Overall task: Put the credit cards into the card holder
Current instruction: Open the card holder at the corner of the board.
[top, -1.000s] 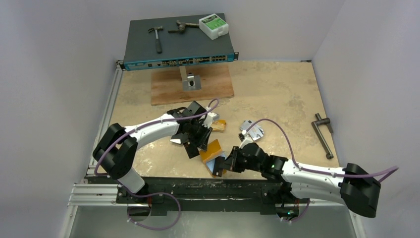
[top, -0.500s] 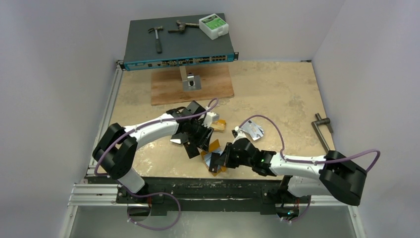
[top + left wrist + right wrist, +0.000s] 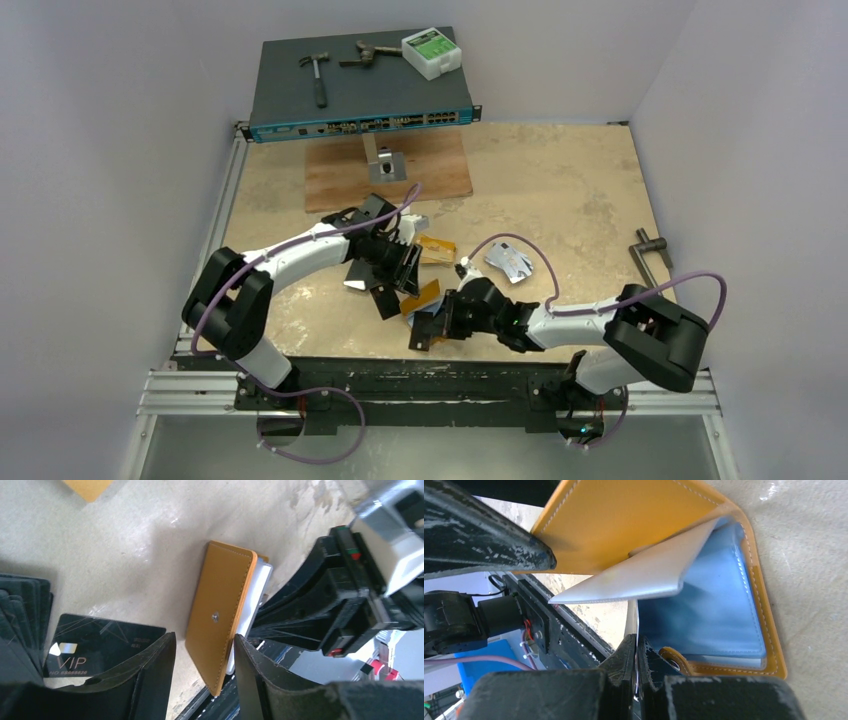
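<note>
**Right claw** (image 3: 636, 646): nearest the desk's front edge. Fingers closed flat on a black card (image 3: 632, 620), seen edge-on, apparently one of the credit cards. Its far end reaches past the holder, not yet in a pocket.

**Holder** (image 3: 220, 620): orange, lies on the desk (image 3: 560, 190) close to the front edge, just beyond the right claw. Cover lifted. A silvery leaf and blue lining show inside.

**Left claw** (image 3: 205, 666): over the holder from the far side. Fingers partly apart with the holder's end between them. No grip apparent, nothing carried.

**Black card** (image 3: 100, 642): marked VIP, flat beside the holder. More black cards (image 3: 22, 610) are piled next to it.

**Orange-gold card** (image 3: 436, 248) and **silvery cards** (image 3: 510, 262): farther back, loose on the desk.

**Step in hand (judged):** seating one card in the holder.

**Next move (judged):** push the card straight along the pocket line while the holder is steadied so it does not slide. Then release and fetch another card.
</note>
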Controlling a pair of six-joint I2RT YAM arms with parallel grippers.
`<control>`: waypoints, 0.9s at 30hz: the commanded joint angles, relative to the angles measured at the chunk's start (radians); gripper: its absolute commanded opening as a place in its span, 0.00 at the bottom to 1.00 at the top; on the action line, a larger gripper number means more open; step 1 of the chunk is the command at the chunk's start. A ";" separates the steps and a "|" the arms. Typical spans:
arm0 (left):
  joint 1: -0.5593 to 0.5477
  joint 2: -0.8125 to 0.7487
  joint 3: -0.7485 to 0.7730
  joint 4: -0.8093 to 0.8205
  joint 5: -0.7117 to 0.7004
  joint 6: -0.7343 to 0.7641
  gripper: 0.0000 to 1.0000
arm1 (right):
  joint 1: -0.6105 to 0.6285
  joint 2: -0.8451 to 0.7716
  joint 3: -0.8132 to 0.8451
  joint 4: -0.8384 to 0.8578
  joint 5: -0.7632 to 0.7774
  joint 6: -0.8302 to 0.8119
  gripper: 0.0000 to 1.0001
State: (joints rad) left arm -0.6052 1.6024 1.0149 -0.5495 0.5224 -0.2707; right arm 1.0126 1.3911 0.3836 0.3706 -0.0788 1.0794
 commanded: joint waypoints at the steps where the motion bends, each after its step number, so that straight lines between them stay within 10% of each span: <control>1: 0.008 -0.023 -0.001 0.042 0.106 -0.018 0.46 | -0.011 0.032 0.013 0.060 -0.013 -0.033 0.00; 12: 0.004 0.024 0.014 0.014 0.245 0.059 0.52 | -0.056 -0.041 0.022 0.031 -0.008 -0.068 0.00; 27: -0.108 0.045 0.067 -0.090 -0.087 0.254 0.53 | -0.071 -0.068 0.026 0.037 -0.017 -0.073 0.00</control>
State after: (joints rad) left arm -0.6716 1.6733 1.0313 -0.6239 0.5491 -0.0822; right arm 0.9474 1.3491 0.3851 0.3923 -0.0975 1.0241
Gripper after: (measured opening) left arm 0.523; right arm 0.004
